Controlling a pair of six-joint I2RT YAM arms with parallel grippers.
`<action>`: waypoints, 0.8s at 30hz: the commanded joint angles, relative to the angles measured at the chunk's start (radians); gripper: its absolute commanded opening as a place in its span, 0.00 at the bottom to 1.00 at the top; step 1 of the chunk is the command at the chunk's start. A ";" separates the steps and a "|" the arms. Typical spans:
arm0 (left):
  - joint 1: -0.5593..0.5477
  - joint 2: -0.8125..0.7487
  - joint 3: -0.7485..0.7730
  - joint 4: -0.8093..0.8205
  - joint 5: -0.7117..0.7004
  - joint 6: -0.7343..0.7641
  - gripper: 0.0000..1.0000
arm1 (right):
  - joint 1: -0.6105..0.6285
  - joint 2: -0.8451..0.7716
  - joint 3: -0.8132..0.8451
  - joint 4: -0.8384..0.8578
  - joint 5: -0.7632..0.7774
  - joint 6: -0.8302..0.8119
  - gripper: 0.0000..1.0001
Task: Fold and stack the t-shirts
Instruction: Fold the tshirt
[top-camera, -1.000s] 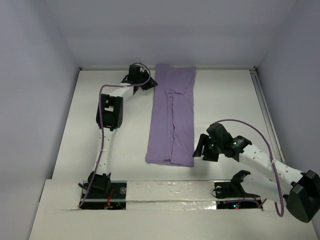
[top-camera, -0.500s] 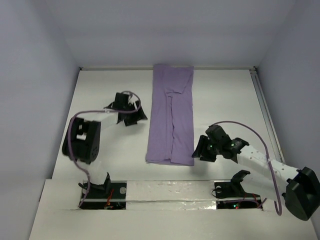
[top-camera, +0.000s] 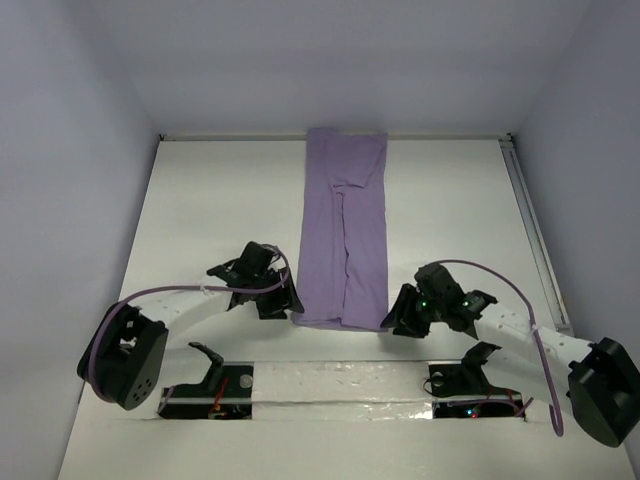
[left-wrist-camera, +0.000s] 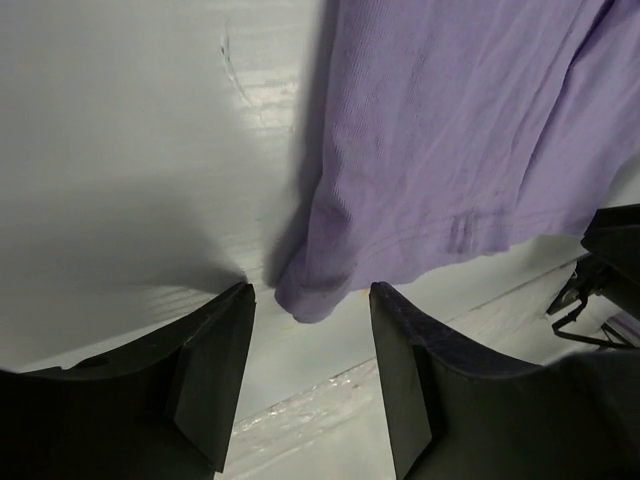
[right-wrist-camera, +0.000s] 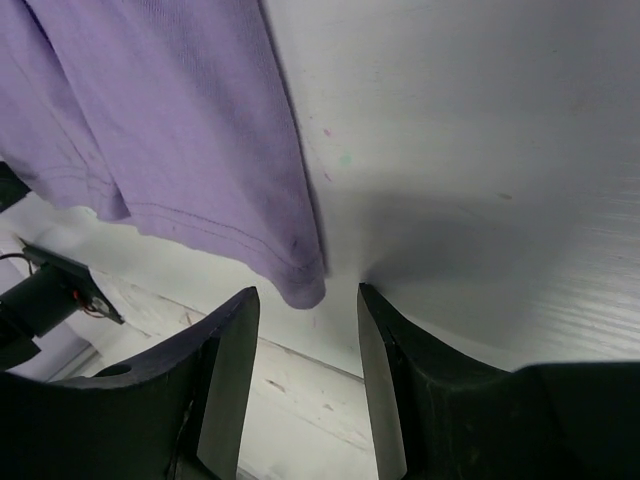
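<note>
The shirt (top-camera: 343, 230) lies as a long strip down the centre of the desk (top-camera: 200, 200). Both my arms stretch low and inward, left pincer (top-camera: 283, 303) and right pincer (top-camera: 399, 318) spread apart, each framing a lower corner.

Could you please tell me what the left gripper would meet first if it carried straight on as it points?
Probably the t-shirt, whose near hem corner lies just ahead of the open left gripper.
</note>
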 joint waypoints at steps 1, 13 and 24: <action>-0.018 0.010 -0.039 -0.085 -0.018 -0.011 0.49 | 0.007 0.021 -0.030 0.048 0.004 0.024 0.50; -0.051 0.029 -0.055 -0.062 0.037 -0.011 0.23 | 0.007 0.021 -0.039 0.071 0.035 0.050 0.29; -0.051 -0.046 0.001 -0.099 -0.071 0.008 0.61 | 0.007 0.038 -0.041 0.092 0.027 0.041 0.34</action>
